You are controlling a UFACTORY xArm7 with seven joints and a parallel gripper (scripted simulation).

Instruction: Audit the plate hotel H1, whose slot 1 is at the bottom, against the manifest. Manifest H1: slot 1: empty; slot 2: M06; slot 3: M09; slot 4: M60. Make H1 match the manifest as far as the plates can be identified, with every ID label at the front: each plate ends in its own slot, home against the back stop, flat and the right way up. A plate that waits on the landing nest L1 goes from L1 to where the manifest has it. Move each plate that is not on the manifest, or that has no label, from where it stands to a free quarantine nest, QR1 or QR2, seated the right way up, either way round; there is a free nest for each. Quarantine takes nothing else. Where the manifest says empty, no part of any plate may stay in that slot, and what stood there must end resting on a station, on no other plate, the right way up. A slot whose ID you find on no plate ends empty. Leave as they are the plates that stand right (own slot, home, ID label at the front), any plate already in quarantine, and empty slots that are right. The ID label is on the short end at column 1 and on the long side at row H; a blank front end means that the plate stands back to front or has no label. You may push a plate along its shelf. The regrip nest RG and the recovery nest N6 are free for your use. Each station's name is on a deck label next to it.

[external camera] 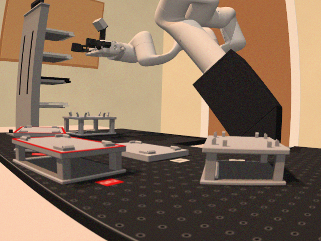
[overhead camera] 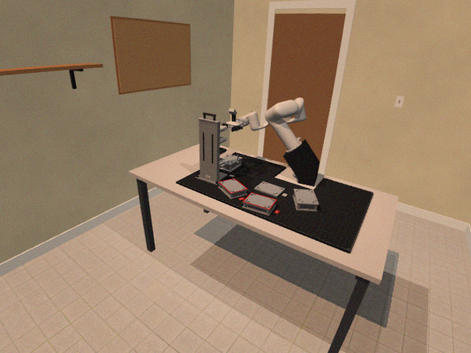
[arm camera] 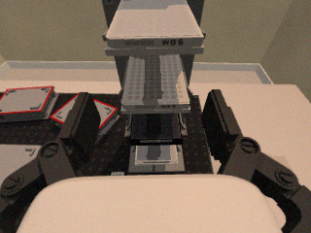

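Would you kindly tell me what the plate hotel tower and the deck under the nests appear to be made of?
The plate hotel tower looks like brushed or painted grey metal: flat, evenly matte panels with two dark slots cut in its side. The deck looks like a black anodised metal breadboard, judging by its regular grid of small ringed holes, though a hard plastic cannot be ruled out.

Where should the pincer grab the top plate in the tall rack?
Probably by its two long sides, coming straight in from the front. The top plate lies flat with its short labeled end facing the open pincer, and the rack walls off the back.
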